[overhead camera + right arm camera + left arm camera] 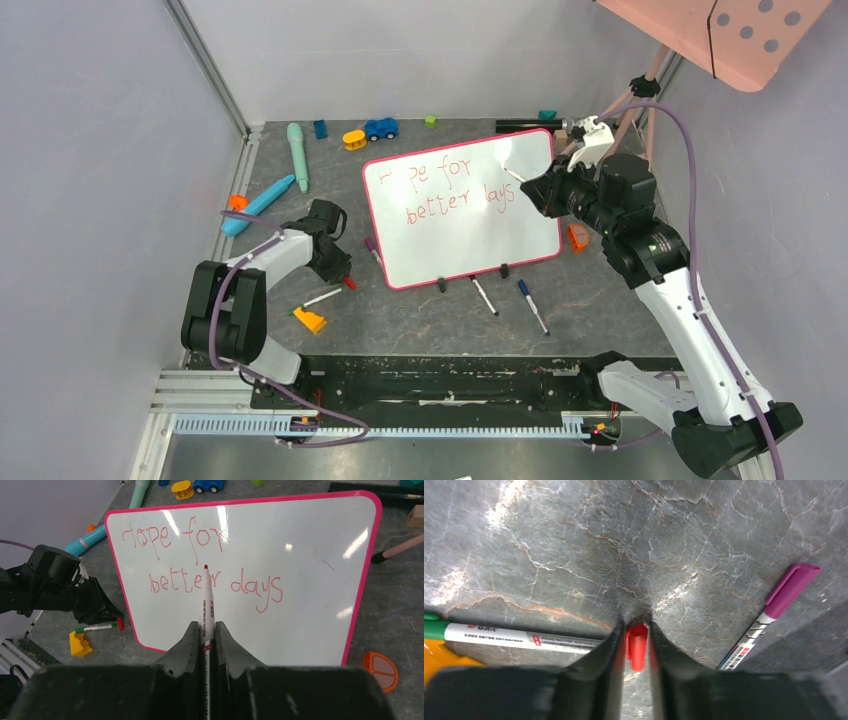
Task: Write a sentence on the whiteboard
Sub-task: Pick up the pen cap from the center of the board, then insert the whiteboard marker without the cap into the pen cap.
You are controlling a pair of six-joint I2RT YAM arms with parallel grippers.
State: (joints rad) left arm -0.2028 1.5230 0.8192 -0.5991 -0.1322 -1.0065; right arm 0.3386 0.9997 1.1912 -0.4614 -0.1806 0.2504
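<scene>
The right gripper (207,628) is clenched on a white marker (208,600), which runs straight up the middle of the right wrist view between the two dark fingers (186,642). Its red tip points at the whiteboard (310,540); whether the tip touches the surface cannot be told. The board fills the upper centre of that view, glossy white with a pink rounded frame. It carries the sentence (197,539) in thin red lettering, "hope for" in the upper row and "better days" below, the marker tip lying over the end of "better". In the top view the board stands tilted near the middle of the table (400,320), on small black feet at its lower edge, with two loose pens (484,296) lying just below it. An orange half-disc (381,669) sits at the lower right of the right wrist view, beside the board's corner. At the left of the top view, the left gripper (635,623) is down at the table, with a red cap (638,647) between its fingers. They flank the cap closely, but whether they press on it I cannot tell. A green-capped marker (514,637) lies at the lower left of the left wrist view and a purple-capped marker (774,615) slants at its right.
</scene>
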